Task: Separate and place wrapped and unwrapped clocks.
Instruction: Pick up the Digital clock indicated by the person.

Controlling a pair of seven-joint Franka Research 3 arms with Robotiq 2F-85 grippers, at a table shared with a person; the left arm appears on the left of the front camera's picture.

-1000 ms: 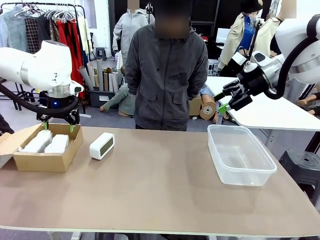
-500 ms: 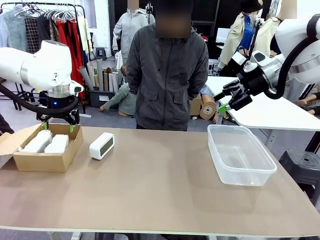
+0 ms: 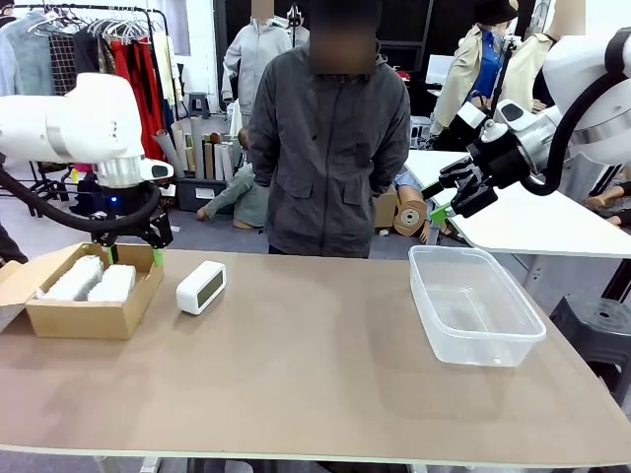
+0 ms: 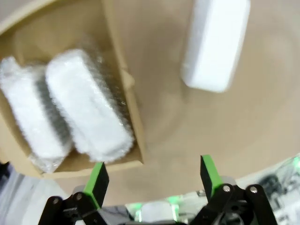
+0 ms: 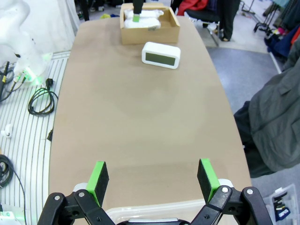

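Left gripper (image 3: 131, 254) hangs with its jaws spread wide and nothing between them, well above the worktop (image 3: 315, 374) at the right-hand far corner of the cardboard box (image 3: 89, 320). Its own wrist view looks straight down past the open left gripper (image 4: 154, 178) at the box wall (image 4: 132, 108) and the bare strip of worktop between the box and the bare clock (image 4: 215, 44).

Two wrapped clocks (image 3: 74, 279) (image 3: 111, 284) lie side by side in the box, touching along their long edges. The bare clock (image 3: 201, 287) stands on the worktop just beside the box, display facing the robot. A clear tub (image 3: 434, 315) sits well apart on the right, with nothing in it.

Right gripper (image 3: 436, 200) is also wide open and holds nothing, raised beyond the tub's far end.

The bare clock looks light, a stiff, smooth plastic shell. A pinch across its thin depth, front to back at mid-length, should hold; the smooth shell may slip under a light squeeze. The wrapped pair (image 4: 28, 117) (image 4: 89, 108) would give under the pads, and the crinkly film may slide over the body. Little room shows between them for a finger, so the one nearer the box wall seems easier, taken across its narrow width.
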